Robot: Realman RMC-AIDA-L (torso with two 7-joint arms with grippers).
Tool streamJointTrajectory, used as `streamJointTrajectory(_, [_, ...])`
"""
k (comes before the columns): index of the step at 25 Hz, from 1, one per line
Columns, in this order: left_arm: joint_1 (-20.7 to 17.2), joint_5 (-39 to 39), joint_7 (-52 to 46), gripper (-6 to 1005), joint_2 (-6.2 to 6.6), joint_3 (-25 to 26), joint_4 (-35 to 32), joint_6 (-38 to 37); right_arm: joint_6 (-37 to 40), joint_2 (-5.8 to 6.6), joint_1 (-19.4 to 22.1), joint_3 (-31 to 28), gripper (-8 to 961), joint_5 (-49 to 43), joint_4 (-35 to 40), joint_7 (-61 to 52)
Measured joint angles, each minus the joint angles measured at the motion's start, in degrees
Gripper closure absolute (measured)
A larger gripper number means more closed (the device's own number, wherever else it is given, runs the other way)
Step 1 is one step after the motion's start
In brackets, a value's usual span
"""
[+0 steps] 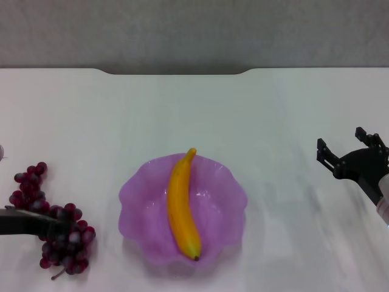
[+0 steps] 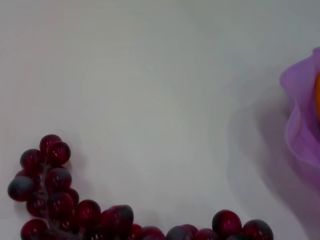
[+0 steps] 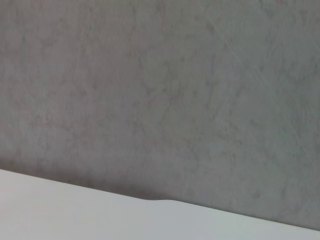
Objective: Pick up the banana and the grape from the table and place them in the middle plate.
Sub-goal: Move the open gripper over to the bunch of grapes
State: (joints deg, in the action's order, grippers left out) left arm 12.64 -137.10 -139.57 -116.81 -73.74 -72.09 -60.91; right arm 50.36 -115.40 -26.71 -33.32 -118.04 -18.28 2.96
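**Q:** Head view first: where are the fruits?

**A:** A curved yellow-orange banana (image 1: 183, 205) with a dark tip lies lengthwise inside the translucent purple scalloped plastic plate (image 1: 137, 198), at the middle of the plain white tabletop (image 1: 273, 121). A long bunch of dark red-purple round grapes (image 1: 51, 219) lies on the tabletop well to the plate's left, outside it.

**Q:** And the grippers?

**A:** The left gripper (image 1: 58, 226) reaches in from the left edge, its dark fingertip lying over the bunch; whether it pinches the grapes, I cannot tell. The black right gripper (image 1: 347, 151) hangs well right of the plate, fingers (image 1: 327, 157) spread, holding nothing.

**Q:** Left wrist view?

**A:** Grapes (image 2: 60, 205) close below, plate rim (image 2: 300, 110) off to one side.
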Motion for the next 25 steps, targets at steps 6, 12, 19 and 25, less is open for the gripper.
streamJointTrajectory(6, [0.1, 1.7, 0.6, 590, 0.00, 0.0, 0.1, 0.6, 0.0, 0.00, 0.0, 0.0, 66, 0.0, 0.0, 0.0])
streamJointTrajectory(12, [-0.1, 3.6, 1.6, 594, 0.00, 0.0, 0.6, 1.2, 0.0, 0.00, 0.0, 0.0, 67, 0.0, 0.0, 0.0])
streamJointTrajectory(19, [0.7, 3.8, 2.3, 632, 0.00, -0.1, 3.1, 2.1, 0.0, 0.00, 0.0, 0.0, 66, 0.0, 0.0, -0.1])
streamJointTrajectory(25, [0.9, 3.6, 2.3, 702, 0.00, -0.2, 3.5, 2.4, 0.0, 0.00, 0.0, 0.0, 66, 0.0, 0.0, -0.1])
